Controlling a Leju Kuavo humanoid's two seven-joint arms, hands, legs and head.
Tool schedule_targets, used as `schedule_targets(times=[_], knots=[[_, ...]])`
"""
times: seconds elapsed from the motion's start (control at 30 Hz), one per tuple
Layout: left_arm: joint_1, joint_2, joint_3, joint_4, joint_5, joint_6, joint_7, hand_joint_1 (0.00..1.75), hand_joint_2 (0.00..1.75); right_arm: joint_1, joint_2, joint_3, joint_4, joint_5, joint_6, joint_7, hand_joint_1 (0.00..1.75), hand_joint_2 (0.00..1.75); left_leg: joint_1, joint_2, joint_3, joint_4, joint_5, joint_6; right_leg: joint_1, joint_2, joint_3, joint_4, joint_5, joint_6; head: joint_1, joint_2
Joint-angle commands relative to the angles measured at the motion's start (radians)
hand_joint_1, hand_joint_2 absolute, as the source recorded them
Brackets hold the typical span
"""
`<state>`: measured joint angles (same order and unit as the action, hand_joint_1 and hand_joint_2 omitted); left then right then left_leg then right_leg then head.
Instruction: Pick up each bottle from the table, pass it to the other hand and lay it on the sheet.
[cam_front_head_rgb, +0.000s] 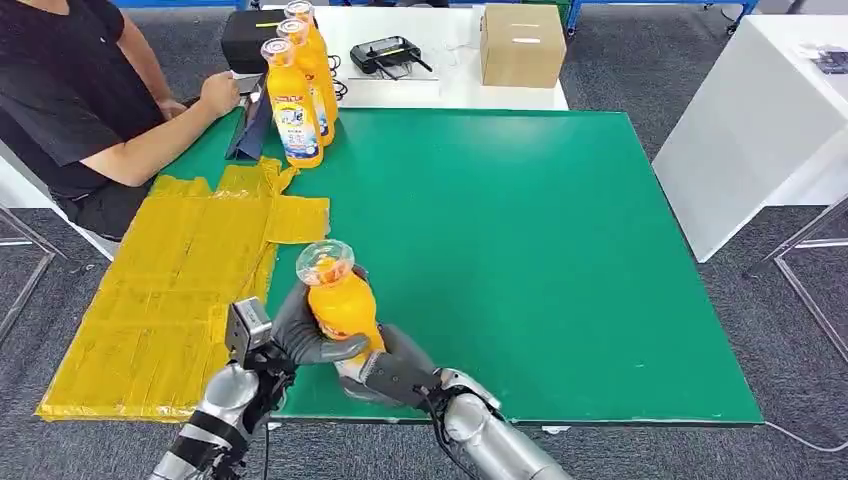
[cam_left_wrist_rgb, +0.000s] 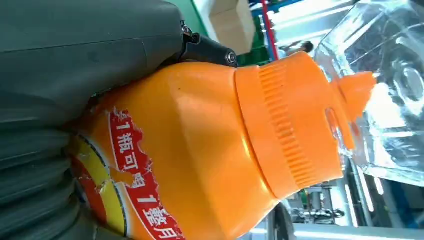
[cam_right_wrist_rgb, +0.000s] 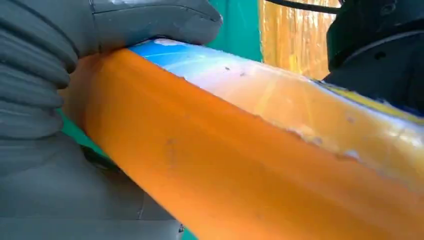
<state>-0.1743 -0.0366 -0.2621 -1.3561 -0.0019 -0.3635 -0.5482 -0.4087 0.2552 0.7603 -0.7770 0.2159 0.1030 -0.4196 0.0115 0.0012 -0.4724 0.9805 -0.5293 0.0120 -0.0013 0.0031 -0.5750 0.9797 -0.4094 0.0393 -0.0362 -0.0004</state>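
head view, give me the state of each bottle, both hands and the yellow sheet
held bottle: upright, off the table, gripped by both hands, clear cap on
left hand: wrapped around the bottle's body
right hand: holding the bottle's lower part
standing bottles: upright at the table's far left corner
yellow sheet: spread flat, no bottle on it

Robotics lab or test workspace. Grey carpet floor. Counter under a flat green mat, with a taped-down yellow sheet lying flat on one side. White tables close around, blue frames at the far edge. Cardboard box, black handheld controller with cables, and a black case on the far table. Seated person in black alongside, arm resting on the counter.
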Motion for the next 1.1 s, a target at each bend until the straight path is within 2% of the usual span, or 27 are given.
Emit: schedule_targets(times=[0.03,1.1], knots=[[-0.005,0.021,-0.057,0.011,-0.031,-0.010,-0.009,1.75,1.75,-0.051,-0.069,-0.060,-0.144,-0.003,-0.006,0.005,1.75,1.75,0.000,0.000,0.000,0.000,0.000,0.000,0.000,0.000,0.000,0.000,0.000,0.000,0.000,0.000],[0.001,0.023,-0.051,-0.001,-0.046,0.004,-0.014,1.75,1.75,-0.043,-0.076,-0.076,-0.167,-0.006,-0.006,0.009,1.75,1.75,0.000,0.001,0.001,-0.001,0.000,0.000,0.000,0.001,0.001,-0.001,0.000,0.000,0.000,0.000]])
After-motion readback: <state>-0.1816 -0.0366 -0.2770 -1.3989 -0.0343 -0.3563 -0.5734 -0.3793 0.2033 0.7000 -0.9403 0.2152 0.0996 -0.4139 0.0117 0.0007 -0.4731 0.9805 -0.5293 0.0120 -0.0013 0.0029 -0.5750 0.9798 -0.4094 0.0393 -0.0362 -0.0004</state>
